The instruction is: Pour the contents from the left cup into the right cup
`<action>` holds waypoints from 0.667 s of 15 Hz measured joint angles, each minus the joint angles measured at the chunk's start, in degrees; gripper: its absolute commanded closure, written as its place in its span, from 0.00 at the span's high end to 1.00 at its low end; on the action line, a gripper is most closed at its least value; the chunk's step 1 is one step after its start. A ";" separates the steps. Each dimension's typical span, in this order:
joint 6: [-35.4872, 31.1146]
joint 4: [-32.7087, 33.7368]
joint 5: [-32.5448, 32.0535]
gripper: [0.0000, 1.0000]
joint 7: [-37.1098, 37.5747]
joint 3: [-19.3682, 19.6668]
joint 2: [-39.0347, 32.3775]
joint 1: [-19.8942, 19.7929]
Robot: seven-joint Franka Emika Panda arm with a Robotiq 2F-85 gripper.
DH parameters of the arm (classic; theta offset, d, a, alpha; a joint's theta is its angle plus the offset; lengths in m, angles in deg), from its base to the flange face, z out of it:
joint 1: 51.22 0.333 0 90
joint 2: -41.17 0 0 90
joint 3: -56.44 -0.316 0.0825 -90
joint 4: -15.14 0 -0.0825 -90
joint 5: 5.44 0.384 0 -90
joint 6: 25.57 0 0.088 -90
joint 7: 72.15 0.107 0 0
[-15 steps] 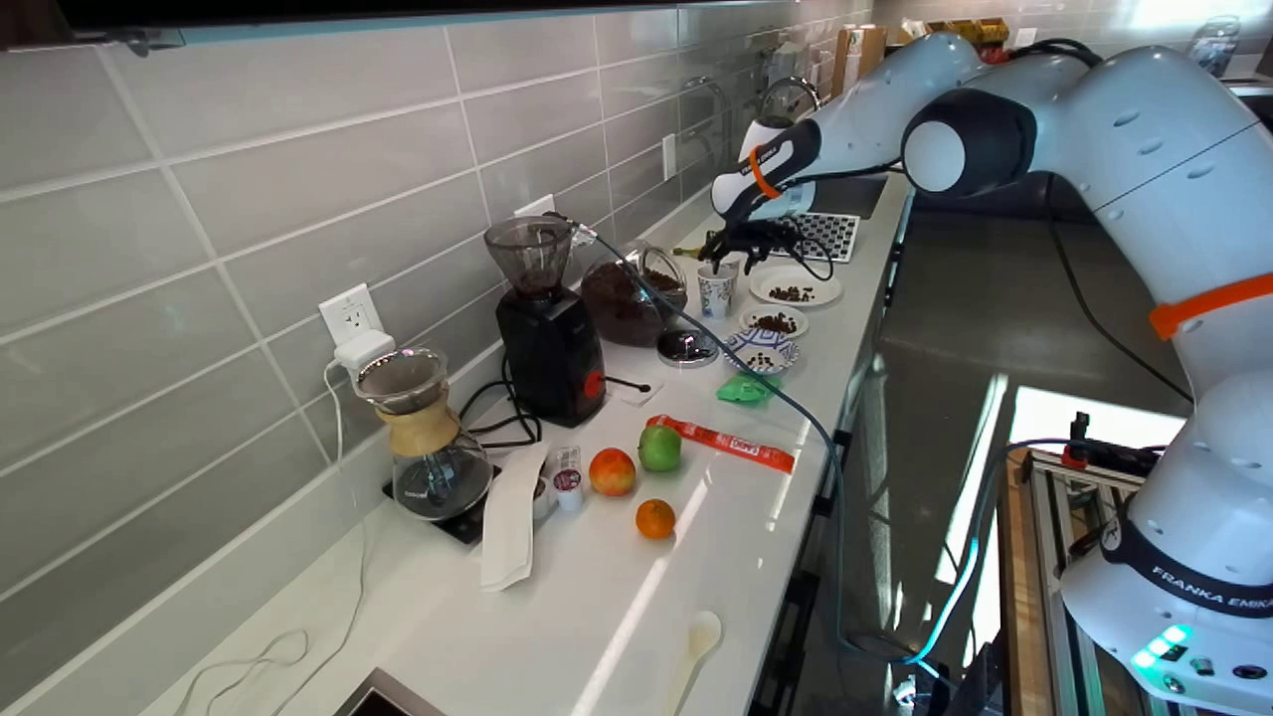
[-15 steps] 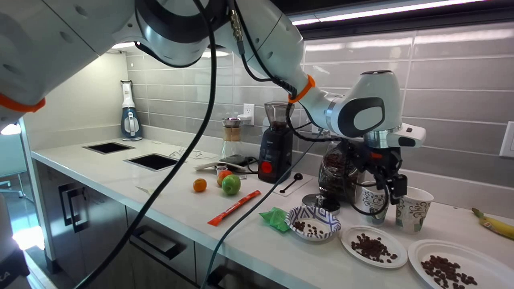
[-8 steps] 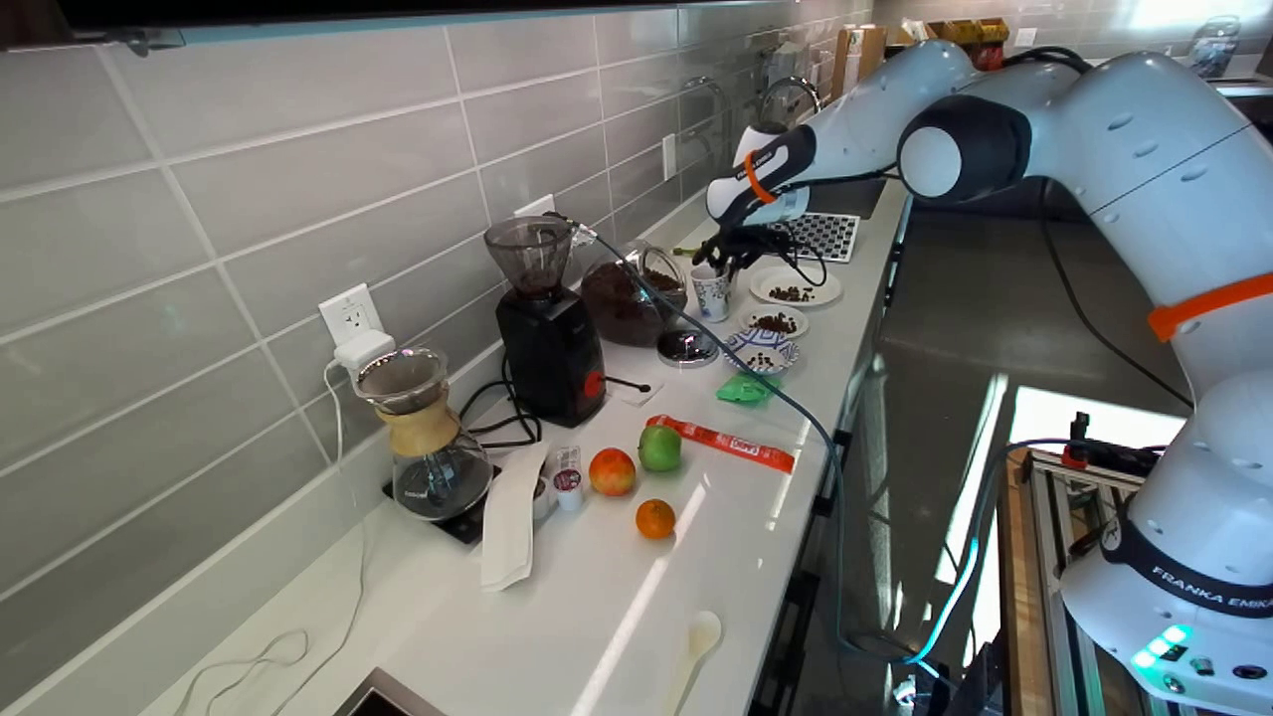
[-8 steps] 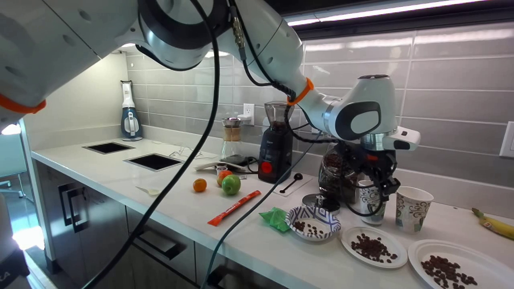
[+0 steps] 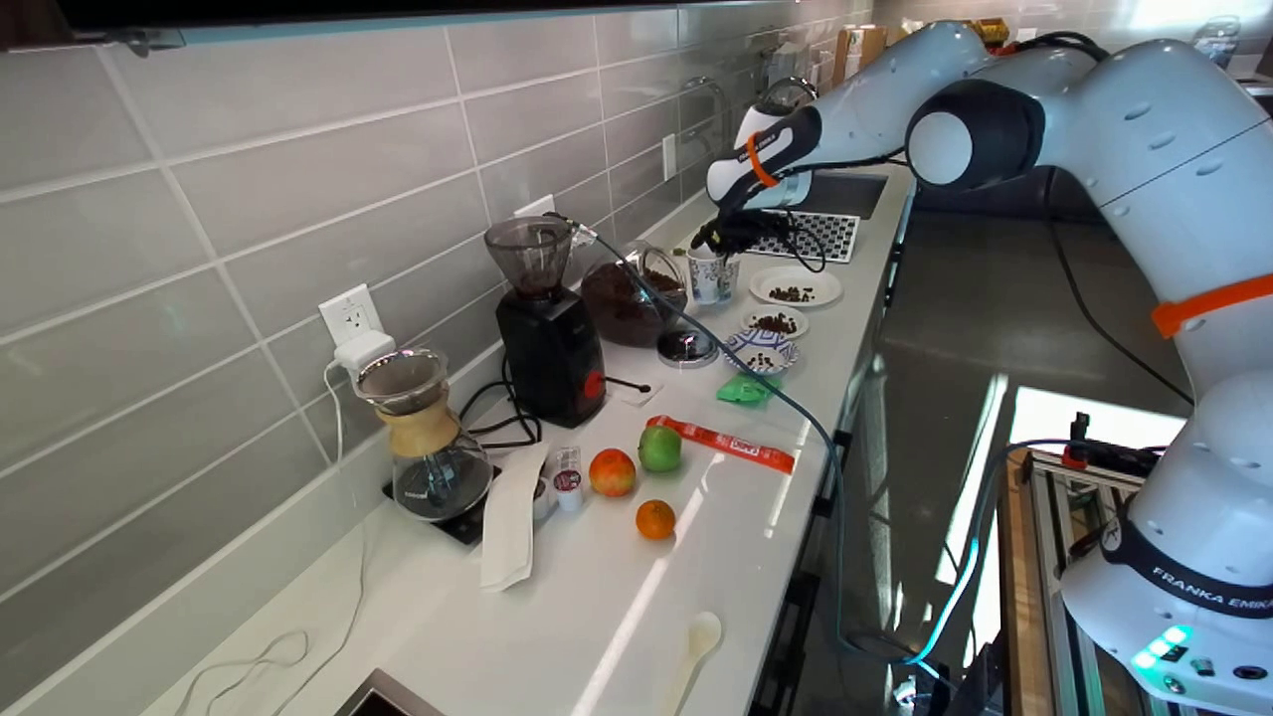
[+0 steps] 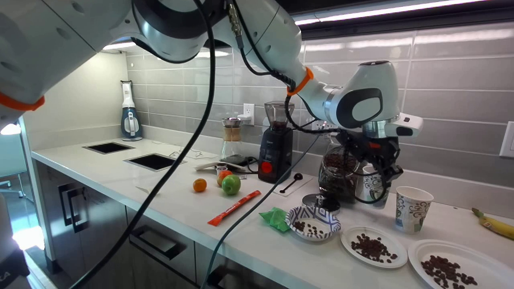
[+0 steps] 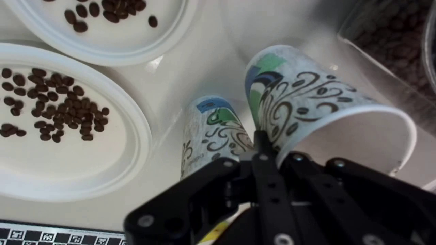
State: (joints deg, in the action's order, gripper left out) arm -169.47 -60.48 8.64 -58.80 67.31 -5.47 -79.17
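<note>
Exterior view 2: the pincer (image 7: 280, 146) grips the left cup (image 7: 303, 92). Probably the lift; next, tip it over the right cup (image 7: 214, 136).

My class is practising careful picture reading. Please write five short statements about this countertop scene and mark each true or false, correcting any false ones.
1. The right cup stands upright on the counter. True.
2. The gripper is closed on the left cup. True.
3. The patterned bowl is upside down. False: it is right side up, with dark beans inside.
4. The larger white plate holds dark beans. True.
5. The red packet rests on the larger white plate. False: it lies on the counter.
</note>
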 measured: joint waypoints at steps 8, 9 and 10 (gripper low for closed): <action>5.77 -5.52 -0.01 0.01 -3.89 -0.03 9.92 -0.04; 7.24 -6.37 -0.01 0.01 -4.85 -0.01 11.48 -0.07; 8.13 -7.29 -0.14 0.01 -5.88 0.08 13.15 -0.09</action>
State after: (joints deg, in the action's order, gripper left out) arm -161.34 -67.77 8.50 -64.67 67.39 7.68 -79.27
